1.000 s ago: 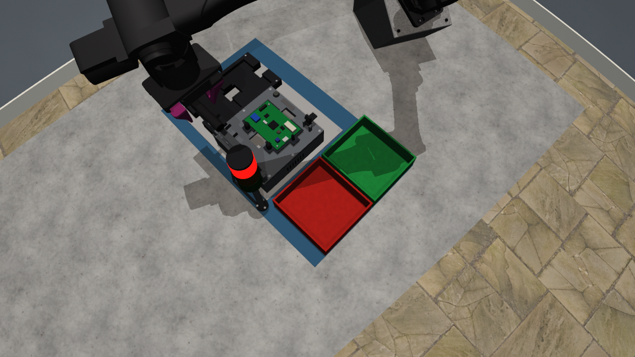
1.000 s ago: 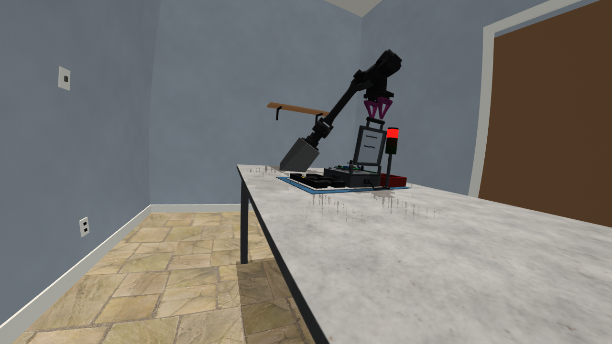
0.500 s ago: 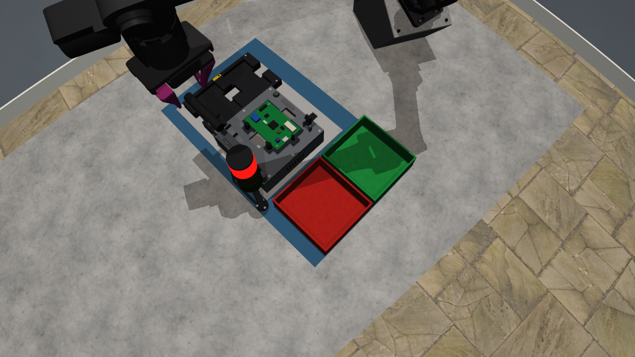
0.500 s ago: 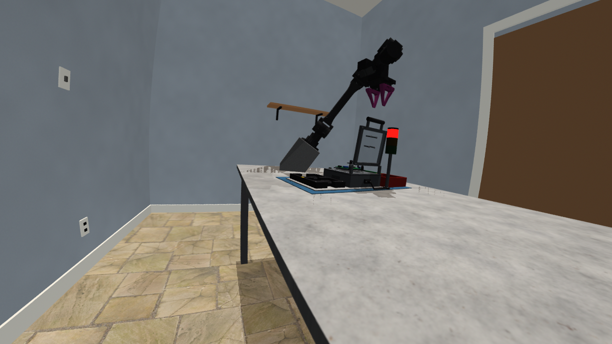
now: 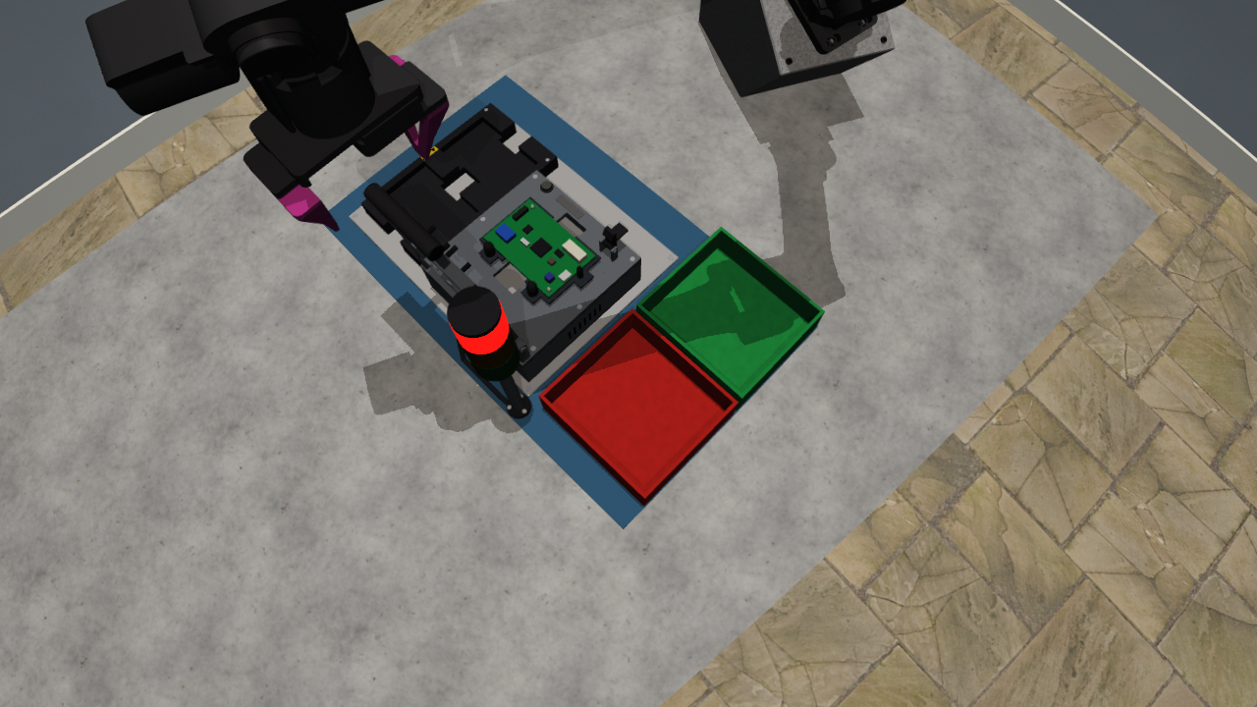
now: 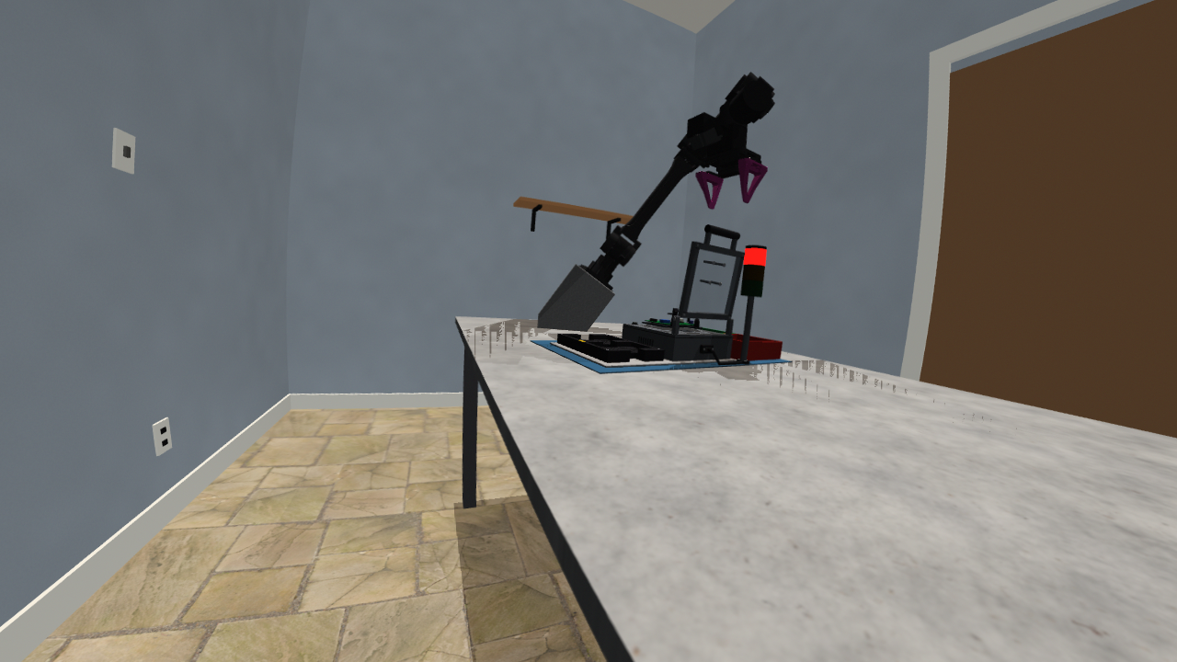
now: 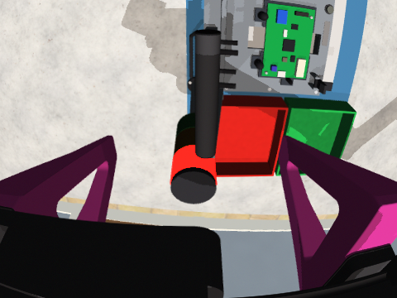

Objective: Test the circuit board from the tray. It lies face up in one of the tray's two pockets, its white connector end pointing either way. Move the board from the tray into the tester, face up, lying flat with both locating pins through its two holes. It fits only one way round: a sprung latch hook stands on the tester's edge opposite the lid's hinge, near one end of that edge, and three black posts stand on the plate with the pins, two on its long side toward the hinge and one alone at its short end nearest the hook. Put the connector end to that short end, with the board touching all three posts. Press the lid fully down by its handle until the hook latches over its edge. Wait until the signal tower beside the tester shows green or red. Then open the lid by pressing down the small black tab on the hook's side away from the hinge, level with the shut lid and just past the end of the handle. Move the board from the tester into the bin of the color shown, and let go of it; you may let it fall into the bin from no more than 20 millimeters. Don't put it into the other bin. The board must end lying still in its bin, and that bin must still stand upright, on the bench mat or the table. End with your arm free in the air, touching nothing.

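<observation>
— Where was your board, and which way did it point?

— The circuit board (image 5: 539, 249) lay face up in the tester (image 5: 586, 279), long axis along the plate, white connector end toward the latch hook (image 5: 612, 236).

— And your hand?

— The hand (image 6: 731, 184) hung wide open above the raised lid (image 6: 706, 281), holding and touching nothing.

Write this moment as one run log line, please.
gripper: open, empty, above lid | lid: raised | board: in tester | tower: red | red bin: no board
</observation>
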Robot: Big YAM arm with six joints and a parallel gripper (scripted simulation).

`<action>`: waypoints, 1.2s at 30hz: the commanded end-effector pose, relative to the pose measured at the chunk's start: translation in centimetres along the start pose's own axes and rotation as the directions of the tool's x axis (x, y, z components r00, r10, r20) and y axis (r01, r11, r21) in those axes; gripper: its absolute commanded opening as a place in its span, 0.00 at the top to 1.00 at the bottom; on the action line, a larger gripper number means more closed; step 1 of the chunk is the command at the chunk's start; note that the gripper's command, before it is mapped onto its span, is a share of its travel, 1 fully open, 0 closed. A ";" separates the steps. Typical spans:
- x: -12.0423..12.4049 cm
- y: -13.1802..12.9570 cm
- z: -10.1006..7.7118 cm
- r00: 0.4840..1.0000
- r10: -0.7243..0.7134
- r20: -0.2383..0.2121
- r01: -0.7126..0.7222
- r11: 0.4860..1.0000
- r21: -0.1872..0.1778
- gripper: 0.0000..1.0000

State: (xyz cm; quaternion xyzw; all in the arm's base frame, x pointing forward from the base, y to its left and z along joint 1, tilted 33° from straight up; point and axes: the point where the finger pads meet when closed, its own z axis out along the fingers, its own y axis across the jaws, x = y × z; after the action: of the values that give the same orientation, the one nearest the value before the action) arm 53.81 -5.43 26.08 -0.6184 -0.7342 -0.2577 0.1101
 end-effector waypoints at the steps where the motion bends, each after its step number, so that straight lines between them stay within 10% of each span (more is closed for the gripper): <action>1: -0.4 1.0 -2.1 1.000 -0.013 0.020 0.014 0.999 -0.040 0.08; 29: -0.2 -0.3 -2.9 0.999 -0.024 0.032 0.026 0.998 -0.062 0.08; 36: -0.4 -4.0 -2.0 1.000 -0.014 0.025 0.015 0.999 -0.047 0.08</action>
State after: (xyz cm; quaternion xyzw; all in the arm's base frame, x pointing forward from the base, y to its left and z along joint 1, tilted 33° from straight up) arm 50.83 -5.51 24.00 -0.6214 -0.7316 -0.2517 0.1236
